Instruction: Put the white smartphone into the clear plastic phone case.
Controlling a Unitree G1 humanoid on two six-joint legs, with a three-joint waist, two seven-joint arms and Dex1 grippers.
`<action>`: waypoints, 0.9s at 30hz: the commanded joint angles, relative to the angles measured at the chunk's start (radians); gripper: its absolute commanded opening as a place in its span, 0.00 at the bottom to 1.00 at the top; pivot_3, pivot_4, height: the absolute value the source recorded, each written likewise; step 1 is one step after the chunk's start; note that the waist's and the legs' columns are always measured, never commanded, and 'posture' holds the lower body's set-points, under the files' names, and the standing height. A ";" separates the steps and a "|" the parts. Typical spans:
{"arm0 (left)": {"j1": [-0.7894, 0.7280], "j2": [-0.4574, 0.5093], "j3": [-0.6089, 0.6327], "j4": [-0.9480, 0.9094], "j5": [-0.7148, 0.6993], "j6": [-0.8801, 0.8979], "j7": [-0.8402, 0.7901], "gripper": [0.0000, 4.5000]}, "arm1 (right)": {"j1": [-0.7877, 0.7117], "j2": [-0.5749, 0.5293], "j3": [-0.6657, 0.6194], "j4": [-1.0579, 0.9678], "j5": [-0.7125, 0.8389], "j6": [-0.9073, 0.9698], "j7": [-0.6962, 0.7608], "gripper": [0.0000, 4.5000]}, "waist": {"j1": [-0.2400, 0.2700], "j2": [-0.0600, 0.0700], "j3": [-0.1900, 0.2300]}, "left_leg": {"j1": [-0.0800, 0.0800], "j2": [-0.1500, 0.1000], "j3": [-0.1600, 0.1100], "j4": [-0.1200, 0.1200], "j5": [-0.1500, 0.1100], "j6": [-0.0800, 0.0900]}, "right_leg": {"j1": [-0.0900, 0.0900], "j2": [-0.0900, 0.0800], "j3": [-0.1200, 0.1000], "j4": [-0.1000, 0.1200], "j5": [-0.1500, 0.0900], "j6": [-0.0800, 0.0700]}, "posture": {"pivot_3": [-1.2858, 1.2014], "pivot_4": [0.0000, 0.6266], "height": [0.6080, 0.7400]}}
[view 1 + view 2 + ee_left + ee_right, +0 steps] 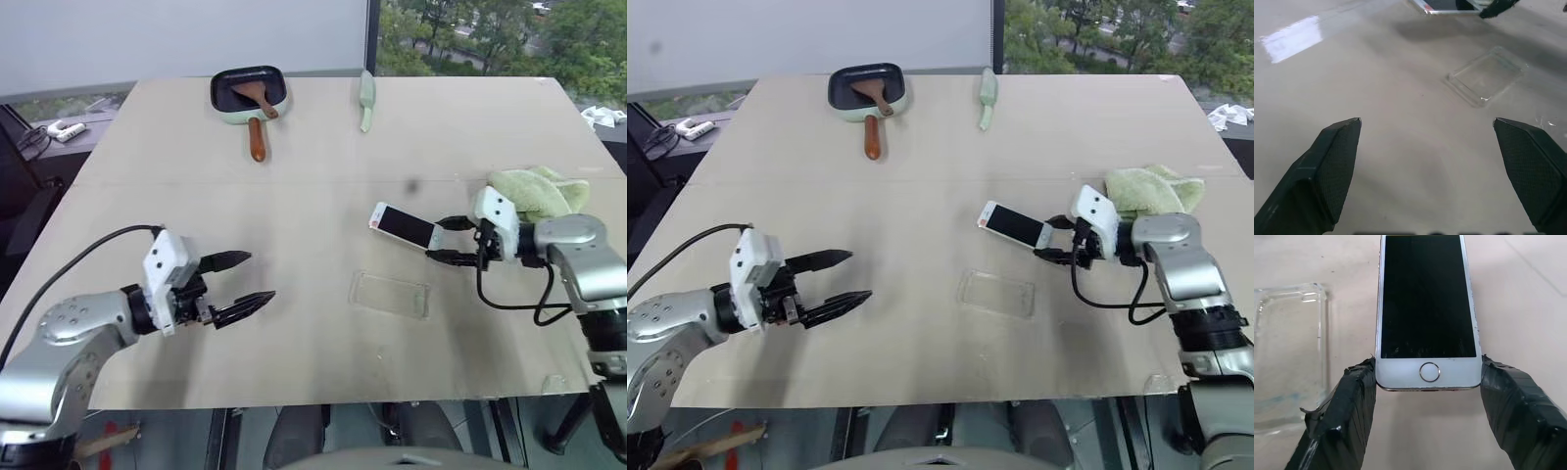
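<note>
Over our bench (294, 323), our right fingers (453, 241) pinch the phone (404, 225); left fingers (240, 284) gape empty. Next we lower it into the case (390, 295).

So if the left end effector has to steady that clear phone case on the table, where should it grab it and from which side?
Probably at the short end nearest the left end effector, approaching low along the table. The clear plastic phone case lies flat, open side up, so only its thin raised rim offers a hold. That also leaves its top free for the white smartphone, held in the right end effector.
</note>
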 commanded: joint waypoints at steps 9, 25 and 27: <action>-0.268 0.025 -0.198 0.143 0.054 -0.072 -0.206 1.00 | 0.241 -0.175 -0.073 -0.414 0.159 0.143 -0.002 0.62 | -0.004 -0.001 0.000 | 0.001 0.000 0.000 0.000 0.000 0.000 | 0.000 0.002 0.001 0.001 0.000 0.000 | 0.52 0.24 1.00; -0.590 -0.132 -0.472 0.388 0.187 -0.209 -0.422 0.40 | 0.274 -0.220 0.089 -0.478 0.094 0.128 -0.080 0.62 | -0.003 -0.002 0.001 | 0.000 0.000 0.000 0.003 0.000 0.000 | 0.000 0.003 0.001 0.001 -0.001 0.001 | 0.52 0.24 1.00; -0.615 -0.153 -0.496 0.429 0.212 -0.243 -0.446 0.17 | 0.266 -0.221 0.098 -0.492 0.099 0.144 -0.091 0.62 | -0.004 -0.002 0.001 | 0.000 0.000 0.000 0.003 0.000 0.000 | 0.000 0.003 0.001 0.001 -0.001 0.001 | 0.52 0.24 1.00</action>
